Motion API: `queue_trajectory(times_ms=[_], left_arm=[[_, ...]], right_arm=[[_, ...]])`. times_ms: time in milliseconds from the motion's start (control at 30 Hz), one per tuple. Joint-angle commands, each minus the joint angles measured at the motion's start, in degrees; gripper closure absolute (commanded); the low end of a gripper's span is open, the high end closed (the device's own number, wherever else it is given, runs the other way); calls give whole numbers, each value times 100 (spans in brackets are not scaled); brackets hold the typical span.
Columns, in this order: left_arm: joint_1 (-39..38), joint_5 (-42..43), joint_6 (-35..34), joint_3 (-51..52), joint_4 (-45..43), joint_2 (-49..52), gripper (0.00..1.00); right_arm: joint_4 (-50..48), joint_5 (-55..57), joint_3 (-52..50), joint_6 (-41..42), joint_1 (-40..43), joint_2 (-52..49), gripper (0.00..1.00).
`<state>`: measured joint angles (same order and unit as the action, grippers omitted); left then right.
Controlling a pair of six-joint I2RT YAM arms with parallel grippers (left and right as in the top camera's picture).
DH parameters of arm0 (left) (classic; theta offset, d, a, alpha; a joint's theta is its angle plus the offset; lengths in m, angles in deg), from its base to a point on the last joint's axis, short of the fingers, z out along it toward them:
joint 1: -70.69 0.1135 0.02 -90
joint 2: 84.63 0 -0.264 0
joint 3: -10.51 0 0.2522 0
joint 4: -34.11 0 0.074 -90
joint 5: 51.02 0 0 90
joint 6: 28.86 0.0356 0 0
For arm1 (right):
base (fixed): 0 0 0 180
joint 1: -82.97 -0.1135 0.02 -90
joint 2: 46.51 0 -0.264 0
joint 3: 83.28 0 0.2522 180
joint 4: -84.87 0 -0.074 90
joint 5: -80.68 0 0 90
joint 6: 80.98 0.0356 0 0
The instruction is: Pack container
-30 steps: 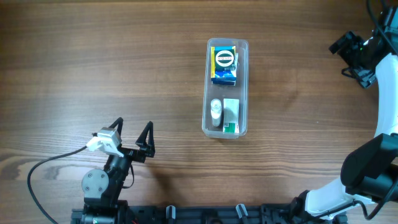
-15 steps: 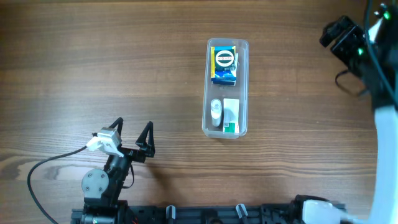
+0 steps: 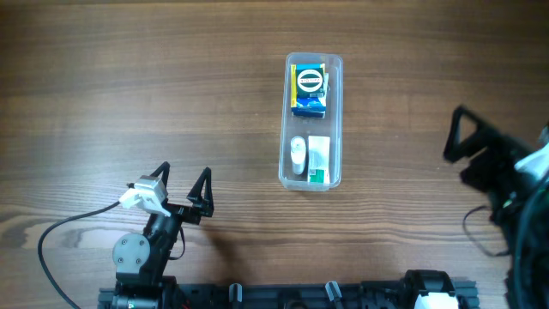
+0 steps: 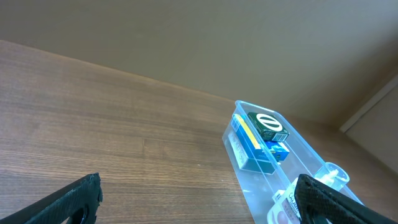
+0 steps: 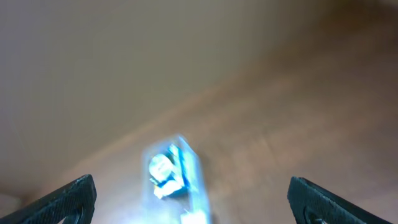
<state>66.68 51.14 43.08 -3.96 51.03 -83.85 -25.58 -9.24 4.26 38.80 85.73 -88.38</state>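
Right end effector [image 3: 453,137] swung down-table — container [image 3: 338,129] well apart.

The container [image 3: 310,122] was a long, clear bin with rounded corners, flat on the table, packed with small boxes and a bottle.

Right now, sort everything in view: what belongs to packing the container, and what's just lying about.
Belongs to the job:
container
blue and yellow box inside it
small bottle inside it
green and white box inside it

Just lying about:
nothing loose on the table
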Motion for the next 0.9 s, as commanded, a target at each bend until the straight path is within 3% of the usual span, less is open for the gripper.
queue_trajectory(times_ms=[0,167,200,400,700,867], left_arm=[[44,131,116,39,4,-61,0],[44,131,116,37,4,-61,0],[44,129,116,37,4,-61,0],[44,129,116,37,4,-61,0],[44,131,116,37,4,-61,0],[44,129,116,37,4,-61,0]], right_arm=[[28,422,-994,24,-35,732,0],[-999,417,-2476,22,-57,1753,0],[-1569,413,-3038,-39,-201,2133,0],[-3261,-214,-4461,-1202,-522,2885,0],[-4417,-295,-5974,-1475,-520,3836,0],[-4588,-271,-6450,-1462,-505,4164,0]])
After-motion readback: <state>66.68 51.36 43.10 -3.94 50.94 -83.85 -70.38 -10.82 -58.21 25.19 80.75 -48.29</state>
